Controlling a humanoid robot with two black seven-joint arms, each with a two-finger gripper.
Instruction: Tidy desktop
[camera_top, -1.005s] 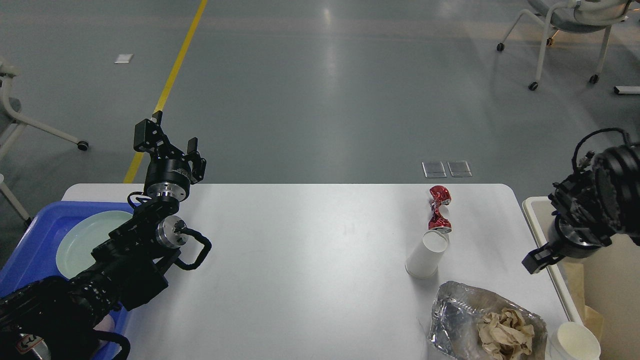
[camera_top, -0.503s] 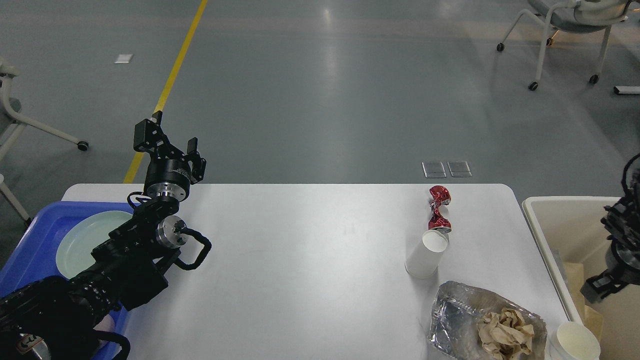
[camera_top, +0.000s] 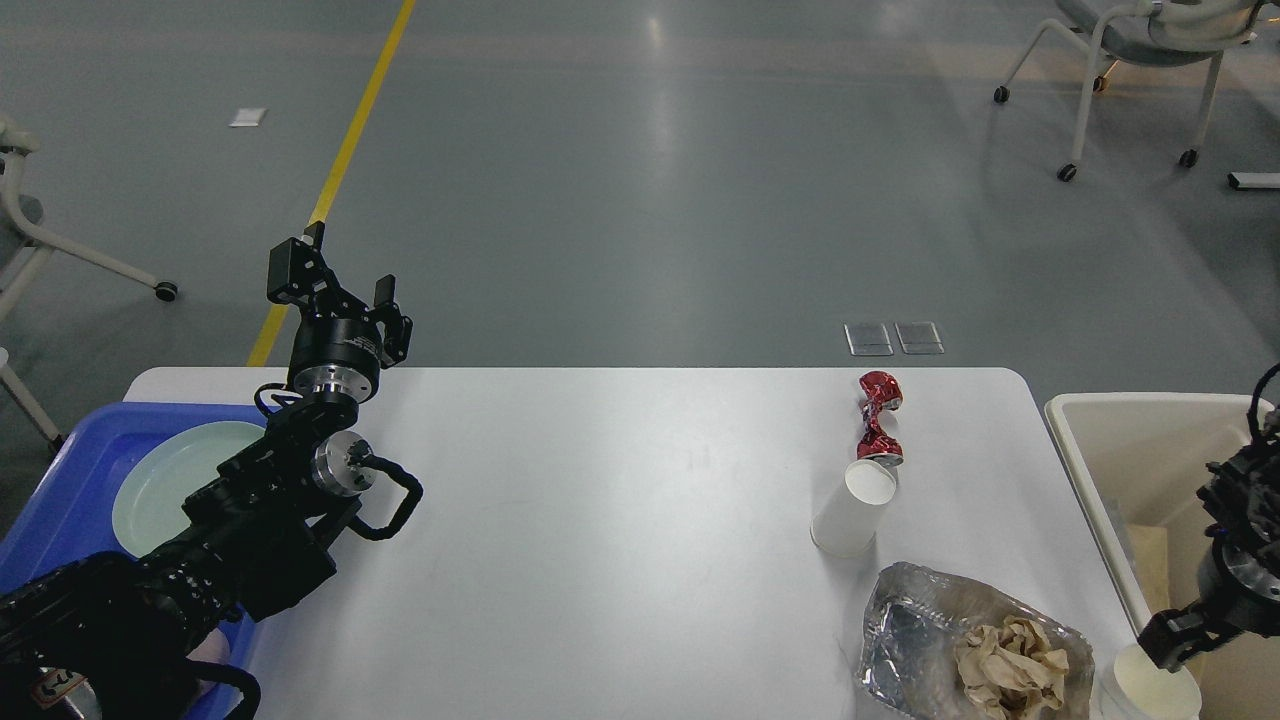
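Observation:
The white desktop (camera_top: 620, 520) fills the middle of the head view. On its right side lie a crushed red can (camera_top: 878, 418), a white paper cup (camera_top: 852, 508) just in front of the can, and a foil tray (camera_top: 905, 620) holding crumpled brown paper (camera_top: 1010, 660). A second white cup (camera_top: 1150, 690) stands at the near right corner. My left gripper (camera_top: 340, 275) is raised over the desktop's far left corner, open and empty. My right gripper (camera_top: 1170, 638) hangs low at the right edge, just above the corner cup; its fingers cannot be told apart.
A blue tray (camera_top: 60, 470) at the left holds a pale green plate (camera_top: 165, 480), partly covered by my left arm. A beige bin (camera_top: 1120, 440) stands off the desktop's right edge. Wheeled chairs stand on the grey floor beyond.
My right arm has swung down and toward me, from above the bin's rim to just over the corner cup. The left arm and the desktop's objects have not moved.

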